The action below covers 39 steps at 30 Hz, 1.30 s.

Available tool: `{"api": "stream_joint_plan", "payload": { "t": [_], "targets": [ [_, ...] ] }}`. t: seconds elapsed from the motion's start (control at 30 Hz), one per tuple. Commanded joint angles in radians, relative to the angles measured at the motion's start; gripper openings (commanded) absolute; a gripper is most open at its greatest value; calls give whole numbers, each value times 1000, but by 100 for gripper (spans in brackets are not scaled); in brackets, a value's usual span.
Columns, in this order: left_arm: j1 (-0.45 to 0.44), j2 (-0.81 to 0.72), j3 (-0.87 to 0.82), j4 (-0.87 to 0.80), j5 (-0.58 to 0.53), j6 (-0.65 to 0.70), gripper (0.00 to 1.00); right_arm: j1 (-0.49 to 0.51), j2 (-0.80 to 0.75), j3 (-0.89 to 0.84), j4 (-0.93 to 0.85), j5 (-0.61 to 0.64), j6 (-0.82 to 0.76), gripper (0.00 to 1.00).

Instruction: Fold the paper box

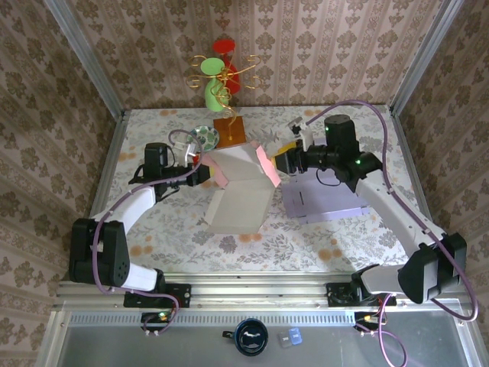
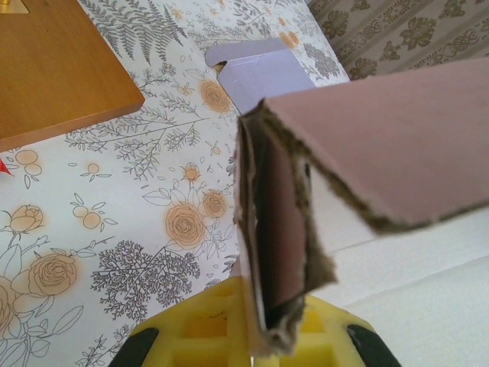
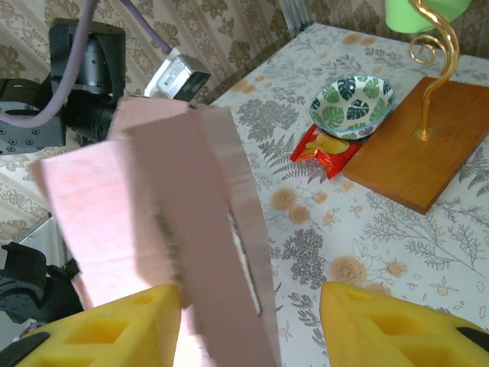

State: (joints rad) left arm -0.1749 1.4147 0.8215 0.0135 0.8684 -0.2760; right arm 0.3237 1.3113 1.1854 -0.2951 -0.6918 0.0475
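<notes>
On the left gripper I see jaws clenched on an edge of the paper box — it sits half-raised mid counter. On the right gripper, jaws stand parted astride its pink flap, not pinching.

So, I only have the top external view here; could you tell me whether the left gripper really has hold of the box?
Observer: Yes. The left wrist view shows the left gripper shut on a folded pink edge of the paper box, pinched between its yellow pads.
Operator: Thank you. And is the right one clamped as well?
Observer: No. In the right wrist view the right gripper is open; a pink flap stands between its fingers with a clear gap on one side.
Operator: Is anything lying near the bowl?
Observer: A red snack packet lies against the leaf-patterned bowl, beside the wooden base.
</notes>
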Motion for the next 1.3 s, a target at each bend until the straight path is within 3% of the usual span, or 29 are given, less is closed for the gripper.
{"api": "stream_joint_plan", "payload": {
  "t": [0.0, 0.73, 1.27],
  "targets": [
    [0, 10, 32, -7, 33, 8, 0, 5, -37, 3, -9, -5, -12, 53],
    [-9, 3, 30, -1, 40, 11, 0, 31, 60, 52, -17, 16, -48, 47],
    [-13, 3, 32, -7, 27, 21, 0, 121, 113, 90, -50, 270, -133, 29]
  ]
}}
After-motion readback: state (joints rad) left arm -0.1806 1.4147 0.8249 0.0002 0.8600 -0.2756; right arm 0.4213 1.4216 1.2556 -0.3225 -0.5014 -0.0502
